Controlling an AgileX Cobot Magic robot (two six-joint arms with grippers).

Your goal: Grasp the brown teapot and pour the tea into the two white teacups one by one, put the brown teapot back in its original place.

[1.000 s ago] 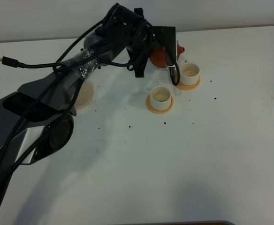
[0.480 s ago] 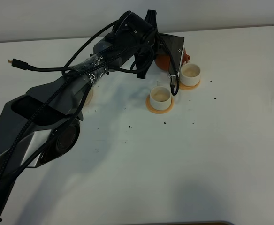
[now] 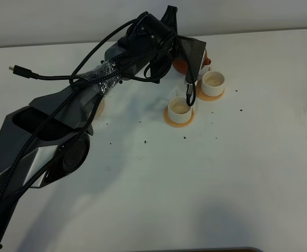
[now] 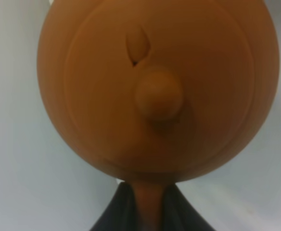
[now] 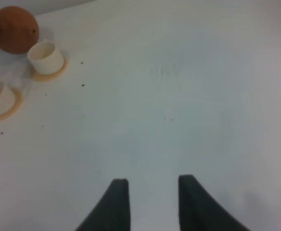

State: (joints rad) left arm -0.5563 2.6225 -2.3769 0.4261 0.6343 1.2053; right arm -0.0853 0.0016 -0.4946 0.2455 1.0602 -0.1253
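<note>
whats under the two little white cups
The nearer white cylindrical cup and the farther one each sit on a round orange-tan coaster; only coaster rims show, middles covered.

A round orange-brown clay teapot [image 4: 157,86] fills nearly the whole left wrist view, seen close and slightly blurred. Its circular clay lid [image 4: 102,96] sits flush in the body, with a small rounded knob [image 4: 159,95] at its centre and a narrow teardrop-shaped notch [image 4: 138,47] just beside the knob. The left gripper [image 4: 149,195] has its two dark tapered fingers [image 4: 115,211] pressed against either side of the teapot's thin clay handle [image 4: 149,214]. A pale white surface [image 4: 15,168] lies behind the pot.
</note>
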